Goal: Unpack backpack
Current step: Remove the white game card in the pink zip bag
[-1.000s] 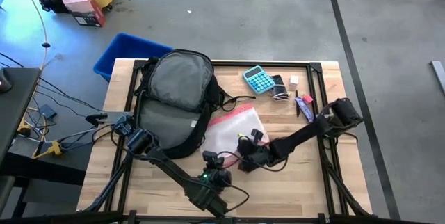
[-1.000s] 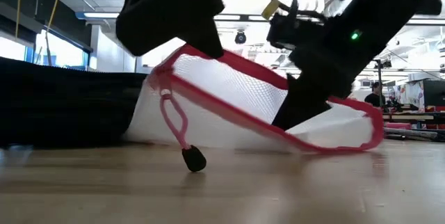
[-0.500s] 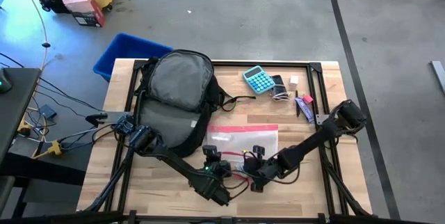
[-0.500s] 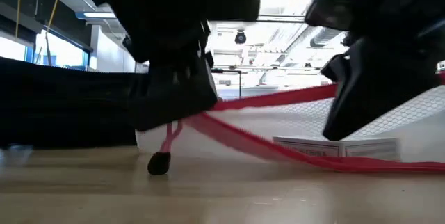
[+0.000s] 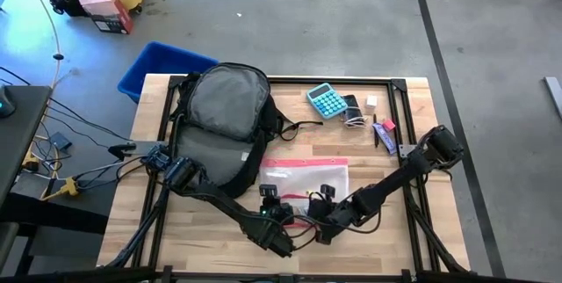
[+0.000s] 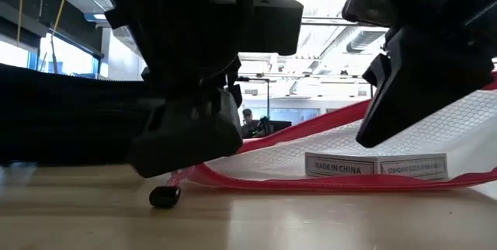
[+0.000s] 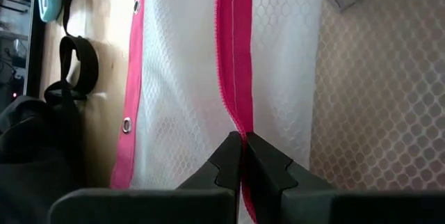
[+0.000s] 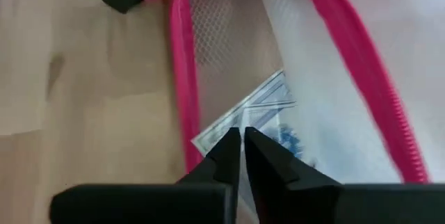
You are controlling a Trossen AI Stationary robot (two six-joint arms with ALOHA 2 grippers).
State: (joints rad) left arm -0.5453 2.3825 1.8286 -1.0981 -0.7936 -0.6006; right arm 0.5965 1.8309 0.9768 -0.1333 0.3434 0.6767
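The black backpack (image 5: 219, 125) lies open, grey lining up, on the table's left half. To its right, a clear pouch with pink edges (image 5: 305, 180) lies on the wood, and its black zip pull (image 6: 165, 196) rests on the table. My left gripper (image 7: 242, 140) is at the pouch's near left part, shut on the pink zip strip. My right gripper (image 8: 242, 137) is at the near right part, over the open pouch. A white printed card (image 6: 374, 164) shows inside the pouch. My left gripper pinches the pouch's pink zip strip (image 7: 235, 116) between its two fingertips, slanting down from the near side, in line with the strip. The pouch's lower edge (image 6: 349, 185) lies on the table. My right gripper has its tips just over the white card, slanting down from the near right. Whether they hold any of the pouch's clear wall, one layer or several, I cannot tell. The pink top edge (image 6: 326, 118) rises toward this gripper while the bottom stays on the wood.
A teal calculator (image 5: 327, 100), small white items (image 5: 358, 112) and pens (image 5: 383, 131) lie at the table's far right. A blue bin (image 5: 162, 65) stands on the floor past the far left corner. Bare wood shows along the near edge.
The right gripper has gone toward the table's near edge, the left one only sinking. The pouch, earlier held raised and tilted, now lies nearly flat and square to the table, and its zip pull has come down onto the wood.
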